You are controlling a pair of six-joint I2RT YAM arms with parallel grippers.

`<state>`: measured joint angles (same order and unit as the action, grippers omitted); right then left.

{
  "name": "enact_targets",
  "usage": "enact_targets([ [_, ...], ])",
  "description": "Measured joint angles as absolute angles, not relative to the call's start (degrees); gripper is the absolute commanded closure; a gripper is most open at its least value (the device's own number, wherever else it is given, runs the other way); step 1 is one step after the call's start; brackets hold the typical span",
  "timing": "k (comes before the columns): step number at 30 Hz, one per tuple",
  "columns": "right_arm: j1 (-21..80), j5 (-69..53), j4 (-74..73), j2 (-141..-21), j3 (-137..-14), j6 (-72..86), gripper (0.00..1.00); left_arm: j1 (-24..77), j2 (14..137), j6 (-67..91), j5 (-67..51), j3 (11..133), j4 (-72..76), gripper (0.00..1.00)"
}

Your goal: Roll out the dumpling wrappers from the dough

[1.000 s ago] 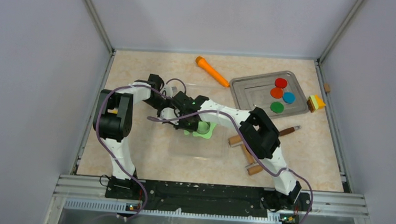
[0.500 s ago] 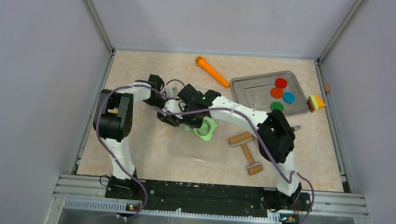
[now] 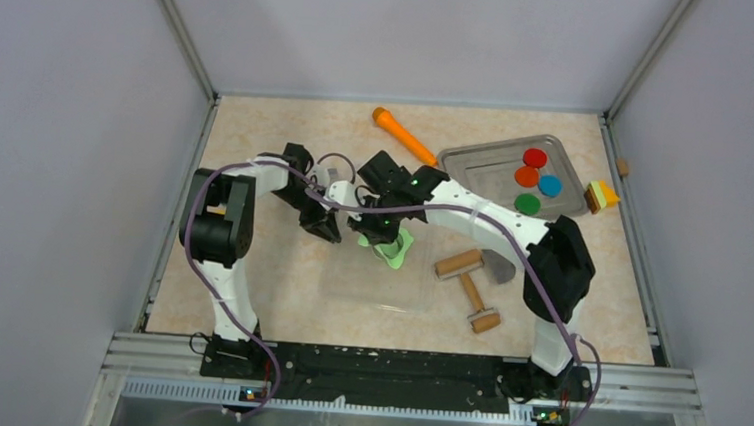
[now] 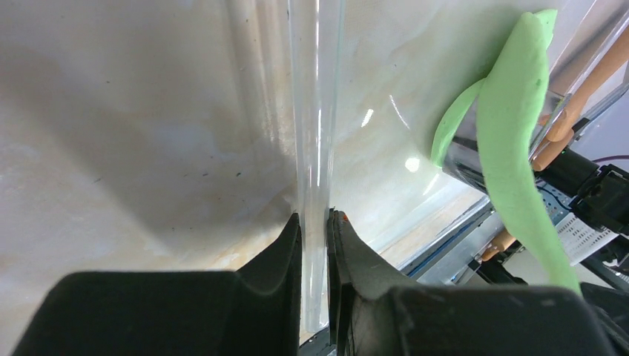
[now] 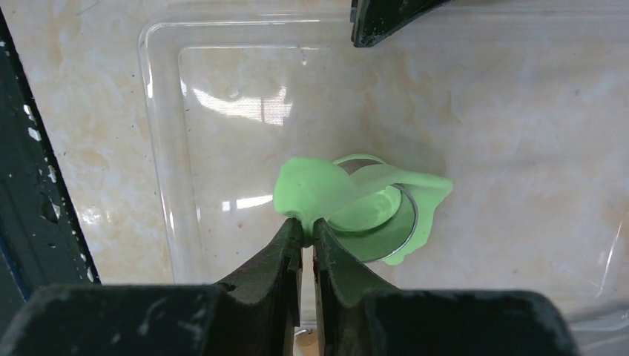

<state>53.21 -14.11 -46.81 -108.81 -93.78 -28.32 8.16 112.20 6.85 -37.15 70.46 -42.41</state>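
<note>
The dough (image 5: pixel 326 189) is a thin lime-green sheet, partly peeled up and folded over a metal ring cutter (image 5: pixel 406 222) on the clear plastic tray (image 3: pixel 378 283). Inside the ring lies a round light-green patch (image 5: pixel 371 211), perhaps a dumpling wrapper; I cannot tell whether it is cut free. My right gripper (image 5: pixel 304 222) (image 3: pixel 376 235) is shut on the sheet's near edge. My left gripper (image 4: pixel 315 219) (image 3: pixel 320 224) is shut on the clear tray's upright rim (image 4: pixel 315 111). In the left wrist view the dough (image 4: pixel 512 148) hangs as a raised strip at the right.
A wooden rolling pin (image 3: pixel 460 264) lies right of the clear tray. A metal tray (image 3: pixel 476 180) at the back right holds red (image 3: pixel 535 157), orange (image 3: pixel 527 176), blue (image 3: pixel 550 185) and dark green (image 3: pixel 527 203) discs. An orange tool (image 3: pixel 403 135) lies behind, and a small coloured block (image 3: pixel 603 196) beside the metal tray.
My right gripper has closed on the dough and drawn its edge up and back. The right arm's elbow swung right, uncovering the rolling pin. The left gripper has kept its hold.
</note>
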Motion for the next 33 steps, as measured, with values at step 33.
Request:
enact_targets([
  [33,40.51,-21.43,-46.61,-101.23,-90.35,-22.68,0.89,8.16,112.79,5.78,-37.54,71.16,-43.35,0.99],
])
